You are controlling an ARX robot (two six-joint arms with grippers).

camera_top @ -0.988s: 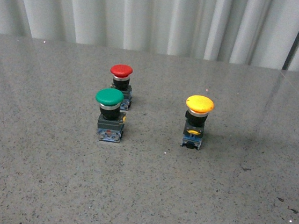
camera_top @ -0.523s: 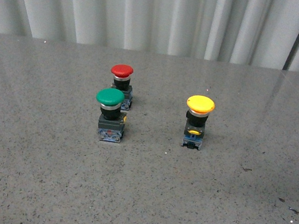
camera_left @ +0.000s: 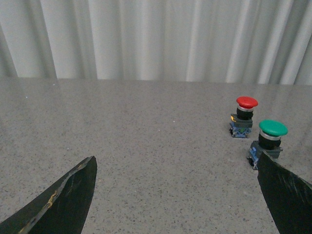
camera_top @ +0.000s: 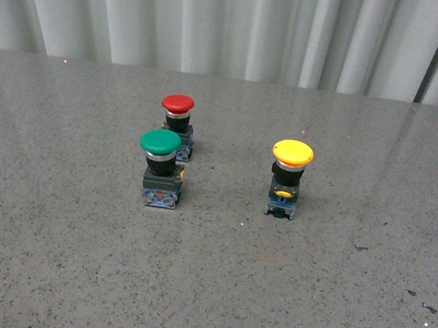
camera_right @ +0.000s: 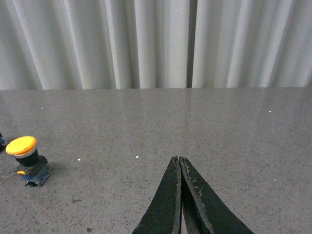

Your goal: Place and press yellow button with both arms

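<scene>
The yellow button [camera_top: 289, 178] stands upright on the grey table, right of centre in the front view, with a yellow cap, black body and blue base. It also shows in the right wrist view [camera_right: 27, 159], off to one side of my right gripper [camera_right: 179, 161], which is shut and empty over bare table. My left gripper [camera_left: 178, 165] is open and empty, its fingers [camera_left: 68, 200] wide apart over the table; the yellow button is out of the left wrist view. Neither arm shows in the front view.
A green-capped button [camera_top: 161, 168] and a red-capped button [camera_top: 178, 122] stand close together left of the yellow one; both also show in the left wrist view, green [camera_left: 269, 140] and red [camera_left: 243, 116]. Pale curtains [camera_top: 235, 23] hang behind the table's far edge.
</scene>
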